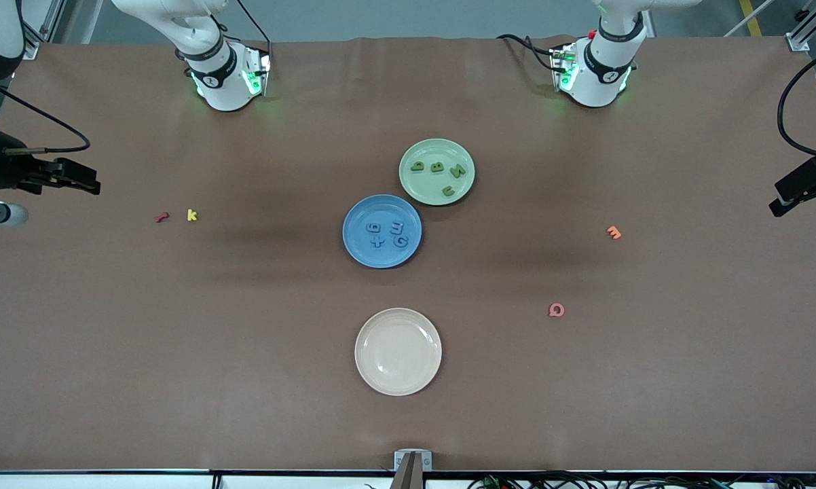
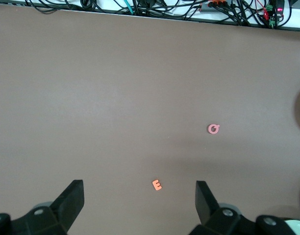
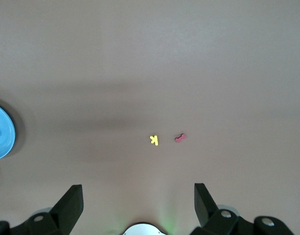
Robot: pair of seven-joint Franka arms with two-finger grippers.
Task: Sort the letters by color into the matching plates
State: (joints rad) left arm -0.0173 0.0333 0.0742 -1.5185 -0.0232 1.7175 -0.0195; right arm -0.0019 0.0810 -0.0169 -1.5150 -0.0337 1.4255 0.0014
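Blue plate (image 1: 354, 248) holds 6, +, E, G; both claws, left (image 2: 140, 200) and right (image 3: 139, 200), gape apart.

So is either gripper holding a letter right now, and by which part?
Nothing is held: the left gripper and right gripper both have open, empty fingers above bare table.
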